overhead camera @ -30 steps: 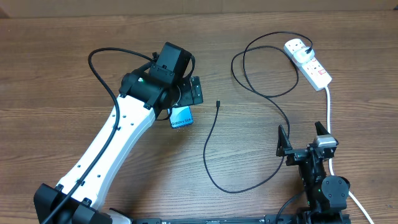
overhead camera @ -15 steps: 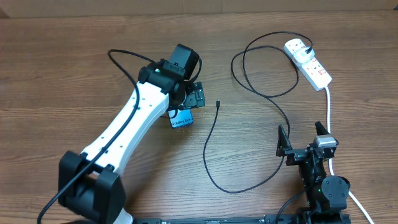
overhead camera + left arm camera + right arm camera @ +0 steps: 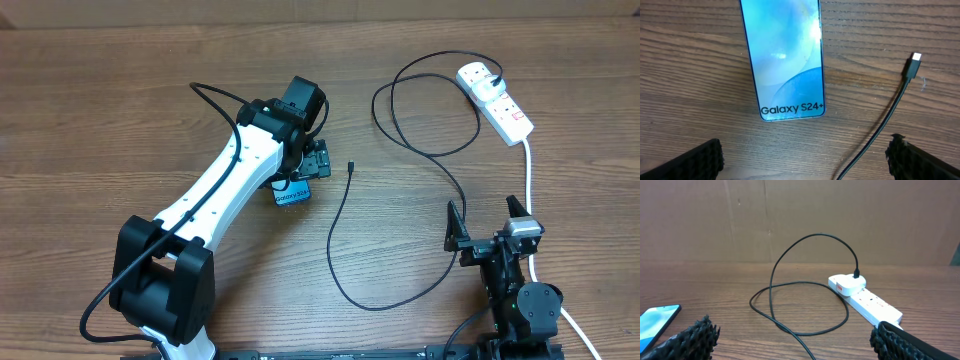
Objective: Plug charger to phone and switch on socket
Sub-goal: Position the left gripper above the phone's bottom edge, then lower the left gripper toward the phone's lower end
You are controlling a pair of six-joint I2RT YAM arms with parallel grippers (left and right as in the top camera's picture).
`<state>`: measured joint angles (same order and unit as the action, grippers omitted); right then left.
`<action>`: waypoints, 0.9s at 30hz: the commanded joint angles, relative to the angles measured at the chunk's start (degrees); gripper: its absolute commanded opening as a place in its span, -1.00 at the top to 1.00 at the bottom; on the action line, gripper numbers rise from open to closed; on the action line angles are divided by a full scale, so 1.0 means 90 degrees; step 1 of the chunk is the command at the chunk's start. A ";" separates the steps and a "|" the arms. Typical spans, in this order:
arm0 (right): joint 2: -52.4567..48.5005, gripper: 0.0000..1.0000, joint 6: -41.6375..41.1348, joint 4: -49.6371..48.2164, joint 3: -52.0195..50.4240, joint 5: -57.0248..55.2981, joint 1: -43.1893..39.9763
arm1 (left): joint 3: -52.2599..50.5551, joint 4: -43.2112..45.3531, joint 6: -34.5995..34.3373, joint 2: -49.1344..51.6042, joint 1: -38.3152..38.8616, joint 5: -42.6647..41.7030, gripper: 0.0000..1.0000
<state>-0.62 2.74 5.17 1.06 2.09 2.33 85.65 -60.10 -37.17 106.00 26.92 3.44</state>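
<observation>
Two pincers, both spread and empty. Overhead, the left pincer (image 3: 317,160) hovers over the phone (image 3: 292,192) on the bench (image 3: 100,100); the right pincer (image 3: 485,218) sits well apart from the socket (image 3: 495,100), the charger (image 3: 331,245) looping between. Left wrist: the charger's tip lies near the phone, untouched — a clumsy pinch could flick it aside or shove the phone. Right wrist: the charger's far end stands in the socket — switch state unclear.
</observation>
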 commanded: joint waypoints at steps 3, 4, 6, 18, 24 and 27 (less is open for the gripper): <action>0.0044 -1.00 -0.0041 -0.0039 -0.0063 -0.0061 -0.0005 | 0.0131 0.0107 -0.0063 0.0117 0.0027 0.0002 -1.00; 0.0044 -0.99 -0.0041 -0.0039 -0.0063 -0.0061 -0.0005 | 0.0131 0.0126 -0.0063 0.0134 0.0041 0.0015 -0.99; 0.0044 -1.00 -0.0041 -0.0039 -0.0063 -0.0061 -0.0005 | 0.0131 0.0160 -0.0061 0.0172 0.0073 0.0017 -1.00; 0.0044 -1.00 -0.0041 -0.0039 -0.0063 -0.0061 -0.0005 | 0.0131 0.0214 -0.0206 0.0223 0.0262 0.0401 -0.99; 0.0044 -1.00 -0.0041 -0.0039 -0.0063 -0.0061 -0.0005 | 0.0131 0.0155 -0.0199 0.0223 0.0267 0.0398 -1.00; 0.0044 -1.00 -0.0041 -0.0039 -0.0063 -0.0061 -0.0005 | 0.0131 0.0160 -0.0202 0.0223 0.0267 0.0398 -1.00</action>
<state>-0.64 2.72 5.15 1.06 2.07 2.35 85.65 -58.65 -37.60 107.07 28.91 5.87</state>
